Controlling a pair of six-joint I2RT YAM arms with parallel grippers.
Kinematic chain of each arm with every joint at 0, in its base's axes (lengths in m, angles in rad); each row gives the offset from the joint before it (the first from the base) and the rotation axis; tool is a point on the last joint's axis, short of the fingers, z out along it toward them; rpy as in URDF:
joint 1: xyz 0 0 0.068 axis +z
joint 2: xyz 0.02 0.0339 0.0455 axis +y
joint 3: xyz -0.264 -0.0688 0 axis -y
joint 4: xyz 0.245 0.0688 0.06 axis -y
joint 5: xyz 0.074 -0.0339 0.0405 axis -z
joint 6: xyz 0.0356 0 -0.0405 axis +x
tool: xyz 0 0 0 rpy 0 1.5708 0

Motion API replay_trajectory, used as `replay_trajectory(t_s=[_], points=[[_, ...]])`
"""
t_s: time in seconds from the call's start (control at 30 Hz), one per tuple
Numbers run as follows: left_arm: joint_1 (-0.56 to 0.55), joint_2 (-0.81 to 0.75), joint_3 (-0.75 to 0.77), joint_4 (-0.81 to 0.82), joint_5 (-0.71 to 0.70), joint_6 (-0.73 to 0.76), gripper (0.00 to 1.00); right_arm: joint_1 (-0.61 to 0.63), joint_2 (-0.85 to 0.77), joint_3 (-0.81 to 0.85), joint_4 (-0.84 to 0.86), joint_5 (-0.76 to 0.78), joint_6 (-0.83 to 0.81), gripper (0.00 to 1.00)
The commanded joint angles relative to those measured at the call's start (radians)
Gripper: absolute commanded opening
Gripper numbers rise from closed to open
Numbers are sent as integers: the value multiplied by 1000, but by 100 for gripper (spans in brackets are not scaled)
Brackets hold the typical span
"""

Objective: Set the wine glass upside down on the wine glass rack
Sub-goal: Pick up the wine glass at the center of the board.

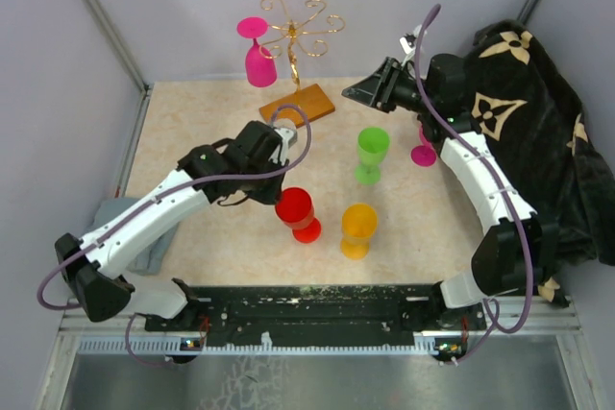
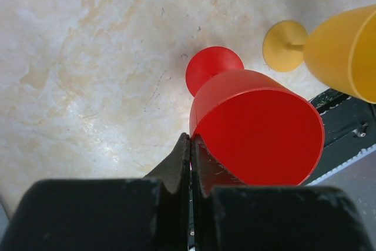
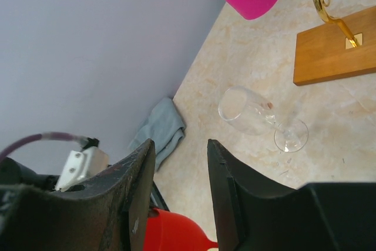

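When I look down from above, I count five coloured glasses. One pink glass [image 1: 258, 53] hangs upside down on the rack [image 1: 299, 103] at the far side of the table [image 1: 192, 132]. A green glass [image 1: 372, 153], a red glass [image 1: 297, 213] and a yellow glass [image 1: 357, 229] are in the middle. A second pink glass [image 1: 423, 153] is half hidden behind the right arm [image 1: 480, 189]. I see one rack, one grey cloth [image 1: 156, 254] at the left edge and one black blanket [image 1: 538, 112] at the right. The blanket carries gold flower and star marks, and I can read no letters on it. The left arm [image 1: 173, 194] reaches to the red glass.

From the left wrist, only two glasses show, the red one and the yellow one, each with its round foot in view. The left pincer [image 2: 190, 139] has its fingers pressed together with only a thin seam between them. Its tips lie on either side of the red bowl's wall at the rim. They pinch the wall.

From the right wrist, the right pincer [image 3: 179, 186] stands moderately open with nothing between its fingers. This view shows a sixth glass, a clear glass [image 3: 258, 116]. It stands upright on the table near the rack's wooden base [image 3: 335, 51], apart from it. I can find only its rim from above. The hanging pink bowl, the cloth and the rim of the red glass also appear.
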Motion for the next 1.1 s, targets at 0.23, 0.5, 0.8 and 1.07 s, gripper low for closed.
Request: replay_trajectory(t_s=[0.23,0.5,0.8,1.07], points=[[84,-30,377,-225,110,62,0,7,-31,48,29,-2,-18,41],[289,-88,382,-53,266,66,0,7,-7,81,25,-2,-16,41],[366,-40,438,178,342,28,0,8,12,122,-3,0,-37,42],[475,4,442,393,432,-56,0,-8,7,136,-45,36,-86,41]])
